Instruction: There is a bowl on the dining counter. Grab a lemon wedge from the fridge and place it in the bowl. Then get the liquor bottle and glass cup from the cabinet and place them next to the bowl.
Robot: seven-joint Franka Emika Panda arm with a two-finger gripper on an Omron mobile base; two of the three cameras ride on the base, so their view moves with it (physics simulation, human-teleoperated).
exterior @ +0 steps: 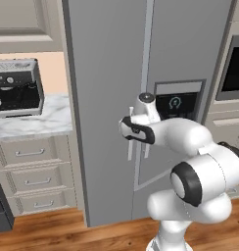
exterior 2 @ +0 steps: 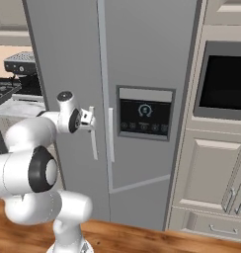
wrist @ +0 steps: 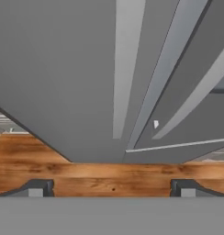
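Note:
The tall grey fridge (exterior: 107,98) (exterior 2: 68,49) stands with both doors closed, its dark dispenser panel (exterior: 175,103) (exterior 2: 144,113) on the right door. My gripper (exterior 2: 90,118) (exterior: 132,116) points steeply down right in front of the left door's white vertical handle (exterior 2: 94,143) (wrist: 124,69), near the handle's top. In the hand view the fingertips (wrist: 38,189) stand far apart, so the gripper (wrist: 111,188) is open with nothing between them. I cannot tell whether it touches the handle. The lemon wedge, bowl, dining counter, liquor bottle and glass cup are out of view.
A coffee machine (exterior: 16,88) sits on the marble worktop (exterior: 33,125) over cream drawers, left of the fridge. A built-in oven (exterior 2: 223,81) and cream cabinets (exterior 2: 211,168) stand to the right. Wood floor (wrist: 109,174) lies below.

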